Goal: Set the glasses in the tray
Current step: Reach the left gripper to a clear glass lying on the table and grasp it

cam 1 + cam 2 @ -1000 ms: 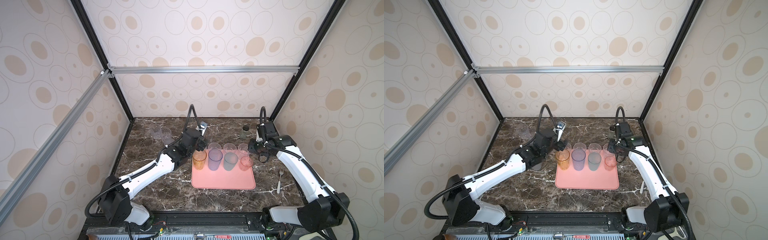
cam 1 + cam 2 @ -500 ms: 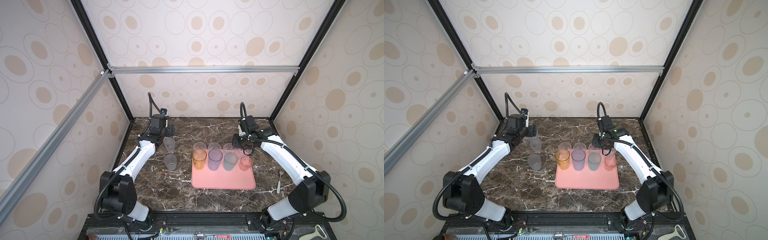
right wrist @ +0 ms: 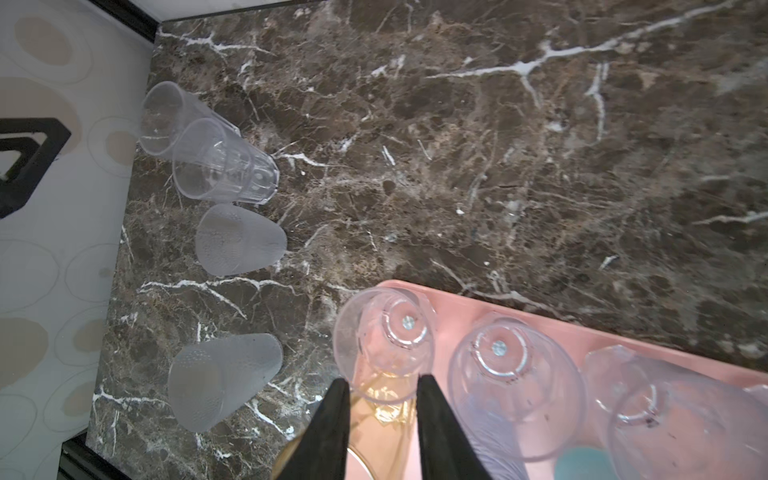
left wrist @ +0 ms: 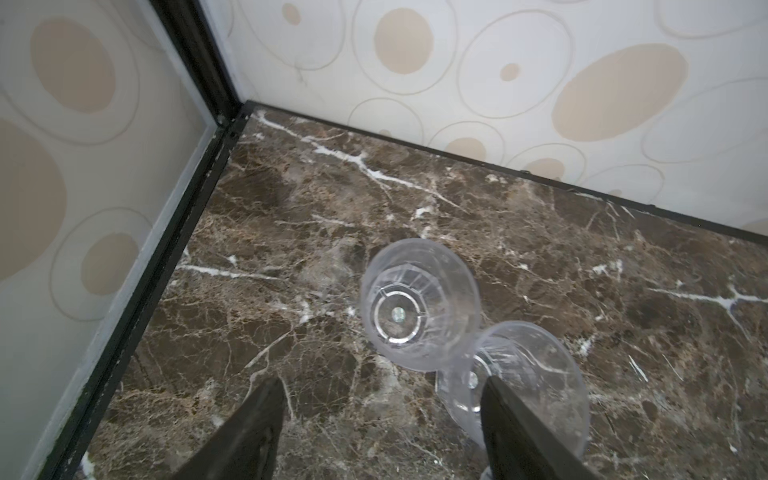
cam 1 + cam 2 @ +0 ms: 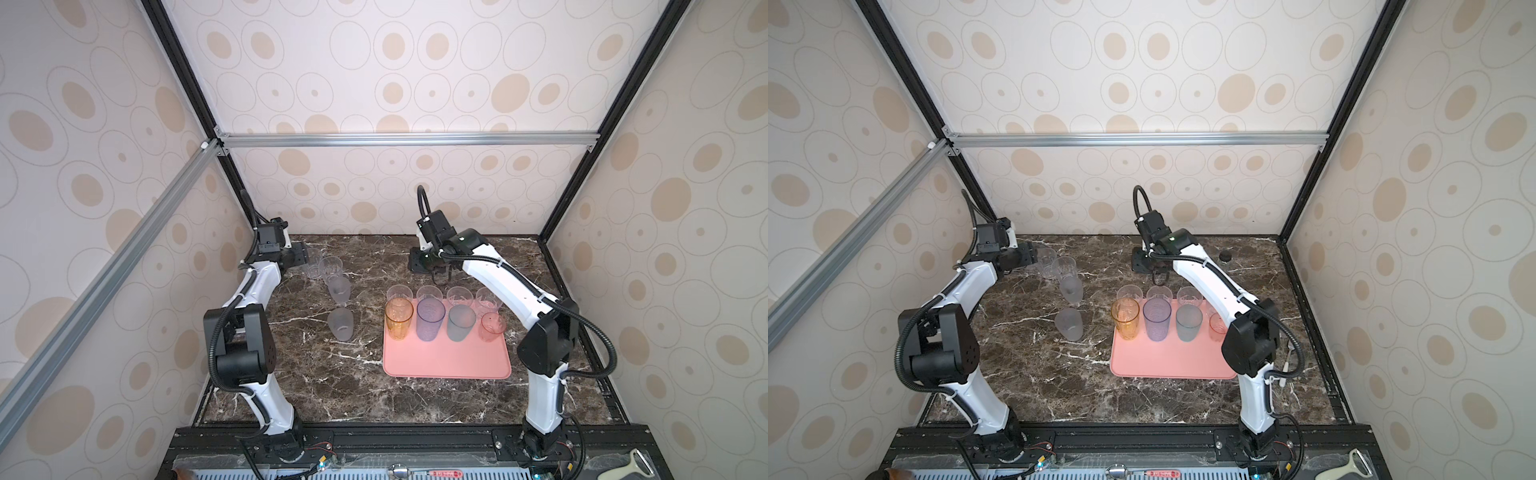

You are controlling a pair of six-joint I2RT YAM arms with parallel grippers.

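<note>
The salmon-pink tray (image 5: 446, 361) holds a back row of clear glasses (image 5: 429, 292) and a front row of amber (image 5: 399, 318), blue-purple (image 5: 430, 319), teal (image 5: 460, 323) and small pink (image 5: 492, 327) glasses. Off the tray at the back left stand two clear glasses (image 5: 331, 269) and two frosted glasses (image 5: 340, 324). My left gripper (image 5: 305, 259) (image 4: 382, 386) is open just short of a clear glass (image 4: 419, 309), with nothing between its fingers. Behind the tray's back left corner my right gripper (image 5: 438, 277) (image 3: 382, 384) hangs slightly open and empty above the clear corner glass (image 3: 386, 345).
A small jar with a black lid (image 5: 1225, 256) stands at the back right. Cutlery (image 5: 1286, 361) lies right of the tray, beside the right arm's base. The left wall and back corner post (image 4: 199, 54) are close to my left gripper.
My left arm has swung from the tray's amber glass to the clear glasses at the back left. My right gripper has moved from the tray's right end leftward along its back edge.
</note>
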